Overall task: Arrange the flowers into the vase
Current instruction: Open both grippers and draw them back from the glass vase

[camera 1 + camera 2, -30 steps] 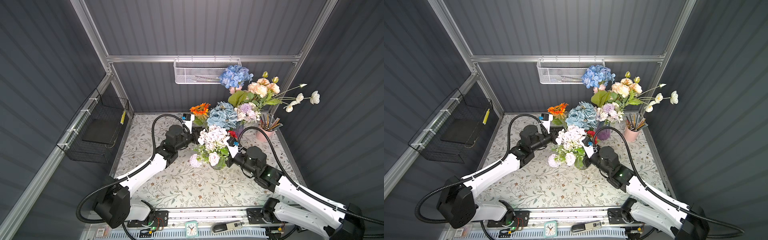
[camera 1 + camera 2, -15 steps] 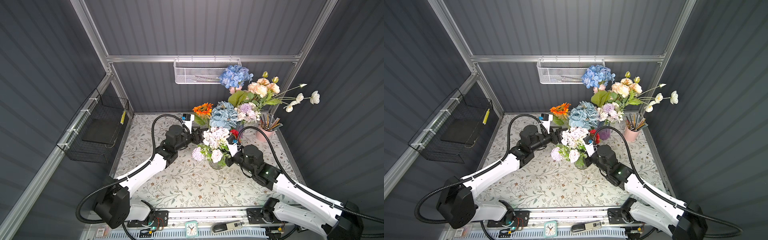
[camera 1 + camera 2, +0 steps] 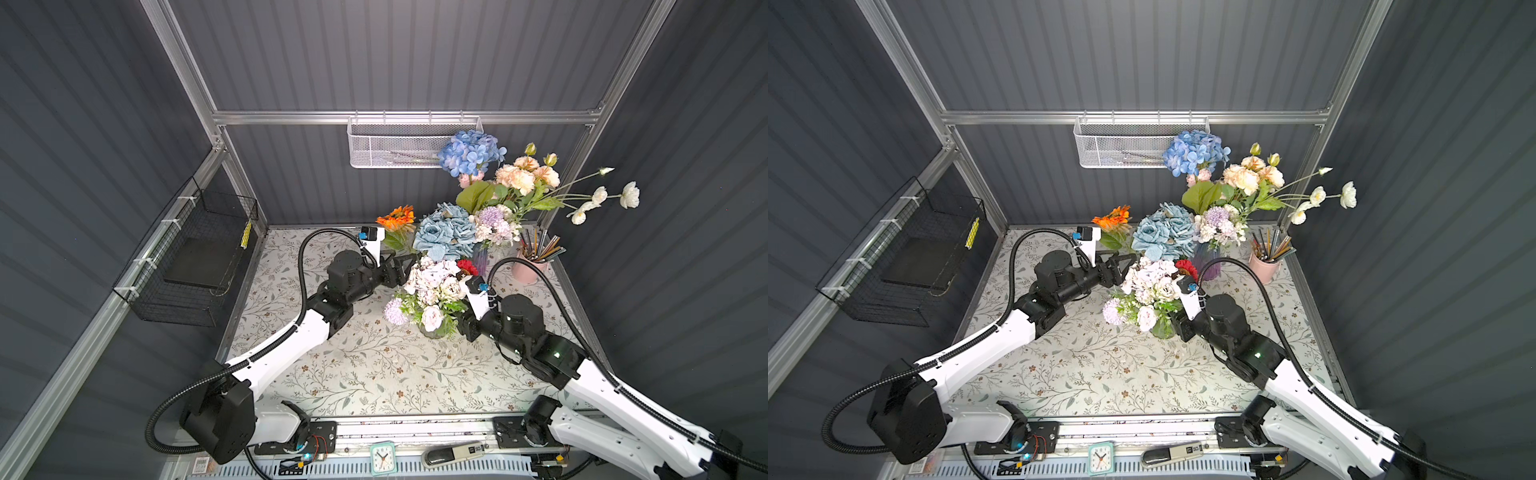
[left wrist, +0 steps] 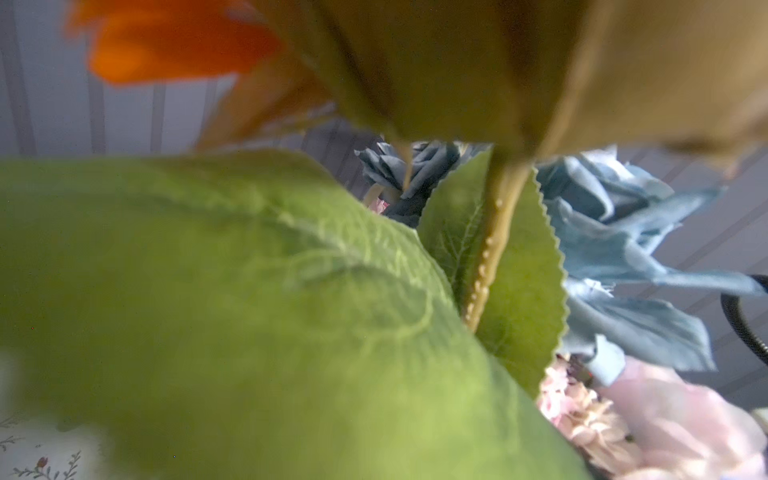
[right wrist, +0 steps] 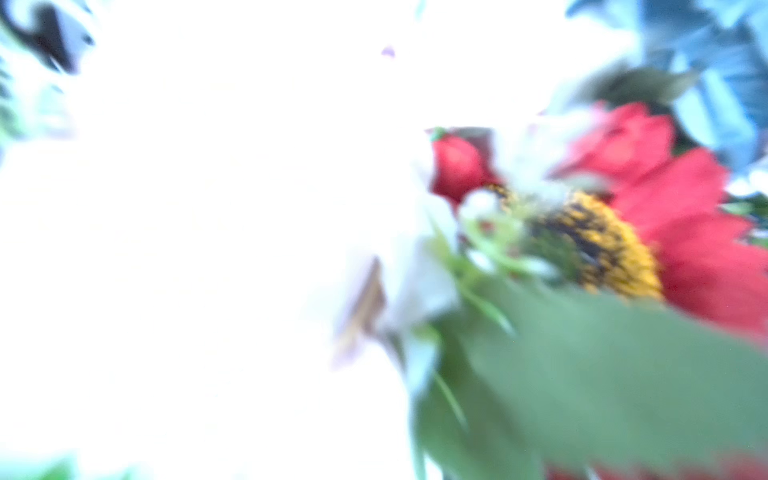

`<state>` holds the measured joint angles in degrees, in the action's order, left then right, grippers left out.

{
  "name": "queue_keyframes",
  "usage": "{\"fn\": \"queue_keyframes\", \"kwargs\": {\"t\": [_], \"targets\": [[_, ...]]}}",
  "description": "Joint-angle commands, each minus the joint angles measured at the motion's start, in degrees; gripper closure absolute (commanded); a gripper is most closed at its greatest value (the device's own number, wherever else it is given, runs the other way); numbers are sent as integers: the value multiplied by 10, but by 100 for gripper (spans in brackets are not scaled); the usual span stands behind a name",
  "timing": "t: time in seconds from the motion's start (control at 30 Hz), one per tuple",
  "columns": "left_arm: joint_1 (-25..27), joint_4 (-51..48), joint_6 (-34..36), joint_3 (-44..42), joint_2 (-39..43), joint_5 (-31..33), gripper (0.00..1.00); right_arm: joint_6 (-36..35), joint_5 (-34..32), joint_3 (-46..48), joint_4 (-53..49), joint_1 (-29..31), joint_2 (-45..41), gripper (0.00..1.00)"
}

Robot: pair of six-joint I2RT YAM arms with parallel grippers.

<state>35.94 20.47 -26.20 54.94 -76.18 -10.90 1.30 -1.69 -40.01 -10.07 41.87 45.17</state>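
Mid-table, the flowers (image 3: 434, 286) stand bunched in the glass vase (image 3: 432, 331). The left gripper (image 3: 405, 266) is spread wide beside the blooms, while the right gripper (image 3: 462, 328) sits low by the vase, its jaws hidden and unreadable. The soft heads on wiry stems look light and top-heavy, so pinching low on a stem looks safer than touching petals.

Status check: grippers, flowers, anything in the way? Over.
Left gripper open, beside the white-pink bunch. Right gripper low by the glass vase, jaws hidden by foliage. Bunch stands in the vase. Blue roses, red daisy crowd behind.

Matt fabric flowers (image 3: 436, 282); printed cloth tablecloth (image 3: 374, 374); white metal mesh basket (image 3: 390, 149); brushed aluminium frame (image 3: 291, 117).
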Motion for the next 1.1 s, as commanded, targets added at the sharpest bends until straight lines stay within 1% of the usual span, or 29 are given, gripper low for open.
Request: {"fn": "queue_keyframes", "kwargs": {"t": [0.0, 0.07, 0.17, 0.23, 0.3, 0.4, 0.5, 0.57, 0.67, 0.73, 0.93, 1.07], "targets": [[-1, -3, 0, -7, 9, 16, 18, 33, -5, 4, -71, -2, -35, 37], [-1, -1, -1, -7, 7, 17, 17, 48, -19, 26, -76, -3, -54, 31], [-1, 0, -3, -5, 4, 18, 13, 64, -32, 64, -70, -3, -72, 24], [-1, -2, -3, -4, 5, 19, 1, 71, -38, 85, -52, -3, -76, 18], [-1, -8, -2, -4, 8, 24, 0, 71, -39, 104, -25, -3, -74, 11], [-1, -19, 0, -10, 20, 41, 0, 62, -30, 134, 47, -3, -56, 2], [-2, -33, 6, -19, 39, 55, 0, 51, -25, 161, 138, -3, -24, 1], [-2, -52, 14, -22, 53, 62, 0, 45, -33, 179, 211, -3, -1, 1], [-2, -91, 32, -30, 76, 76, 0, 32, -36, 215, 356, -3, 42, 1], [-2, -112, 37, -47, 96, 103, 0, 20, -41, 230, 454, -3, 85, 1], [-5, -135, 38, -99, 142, 185, 0, 0, -61, 217, 608, -3, 223, 1], [-6, -126, 40, -116, 141, 210, 0, -7, -88, 212, 674, -3, 278, 1]]}}
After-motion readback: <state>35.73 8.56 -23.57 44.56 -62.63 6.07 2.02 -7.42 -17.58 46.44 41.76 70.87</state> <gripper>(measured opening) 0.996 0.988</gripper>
